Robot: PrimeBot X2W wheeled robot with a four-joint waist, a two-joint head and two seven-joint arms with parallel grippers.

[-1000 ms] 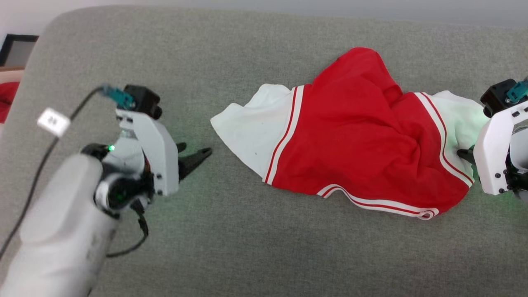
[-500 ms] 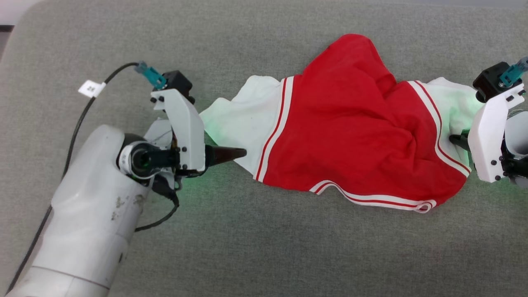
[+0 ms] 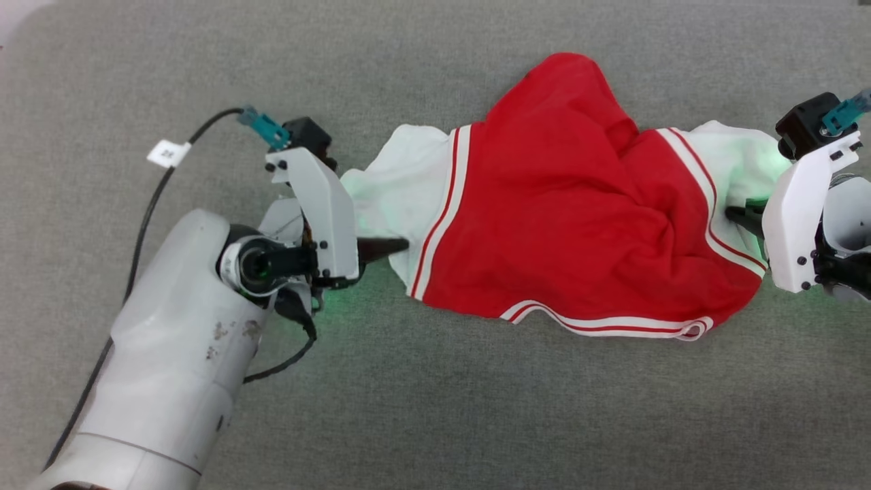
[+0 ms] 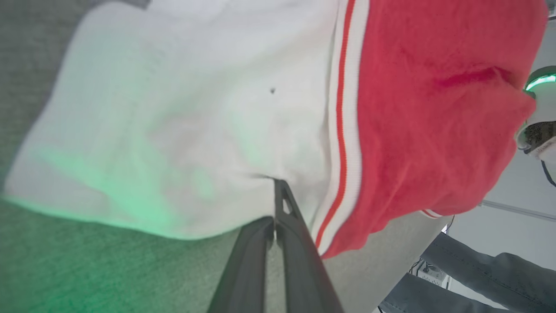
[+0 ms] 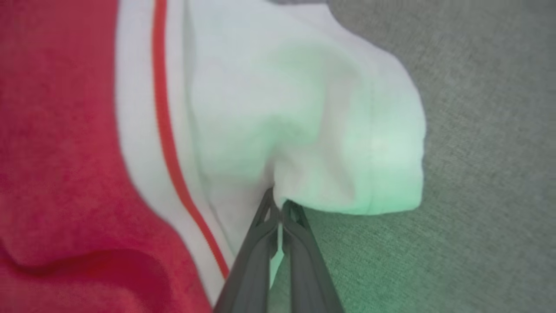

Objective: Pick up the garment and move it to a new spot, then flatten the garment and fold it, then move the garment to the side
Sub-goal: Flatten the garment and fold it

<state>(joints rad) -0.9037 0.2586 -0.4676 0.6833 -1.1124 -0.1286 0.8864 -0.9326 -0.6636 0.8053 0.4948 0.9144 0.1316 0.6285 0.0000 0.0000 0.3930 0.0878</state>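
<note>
Garment point(image 3: 565, 224), a red jersey T-shirt with white sleeves, lies crumpled and spread sideways on the grey fabric surface point(image 3: 476, 408). Fingers of the left hand point(image 3: 389, 246) are clamped on the edge of one white sleeve point(image 3: 395, 184). Those of the right hand point(image 3: 738, 216) are pinched together on the opposite sleeve point(image 3: 735, 153).

grey woven fabric surface point(image 3: 435, 415); person's leg, dark grey trousers point(image 4: 482, 267), at edge of left wrist view.

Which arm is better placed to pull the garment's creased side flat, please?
Probably right: the right gripper is shut on the garment beside its bunched folds; the left gripper holds its flatter sleeve.
</note>
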